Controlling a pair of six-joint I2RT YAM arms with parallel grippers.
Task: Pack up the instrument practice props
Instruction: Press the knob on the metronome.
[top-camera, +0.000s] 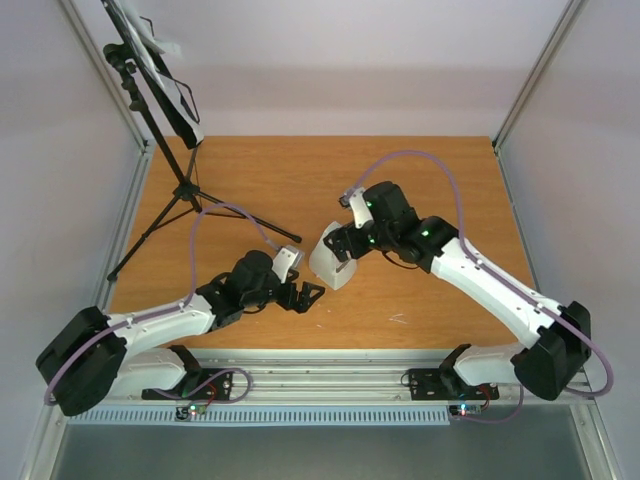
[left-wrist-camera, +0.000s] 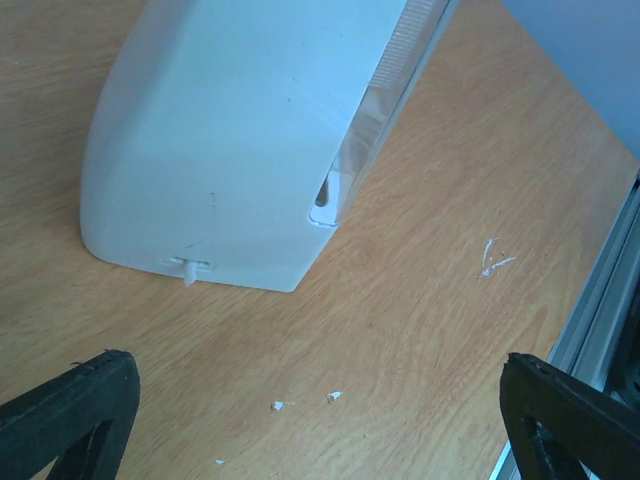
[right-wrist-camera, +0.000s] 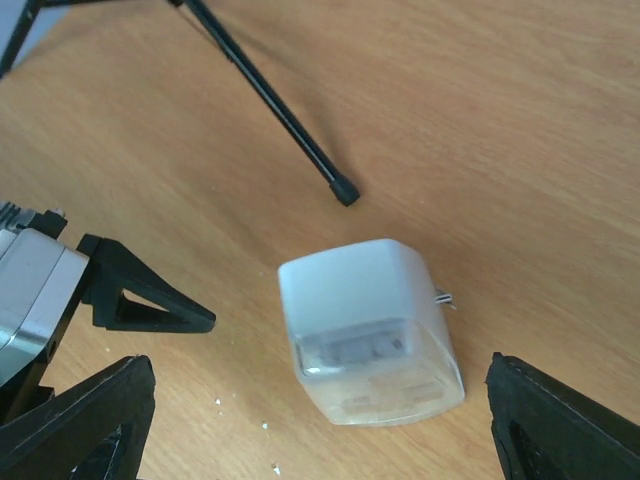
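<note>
Far left of the metronome (top-camera: 335, 262), a black tripod music stand (top-camera: 150, 90) stands at the back-left corner of the table (top-camera: 430, 170), with white sheet-music pages (top-camera: 190, 108) on its desk. One stand leg's foot (right-wrist-camera: 345, 192) ends near the metronome, behind it. The left gripper (left-wrist-camera: 315, 360) is just left of the metronome, jaws spread, holding nothing. The right gripper (right-wrist-camera: 318, 362) hangs over the metronome, fingers wide apart, not touching it. Right of the metronome, wood runs to the table edge.

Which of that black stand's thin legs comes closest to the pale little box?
The right-slanting leg: its capped foot stops just short of the pale wedge-shaped metronome; the other visible leg runs toward the table's left edge.
</note>
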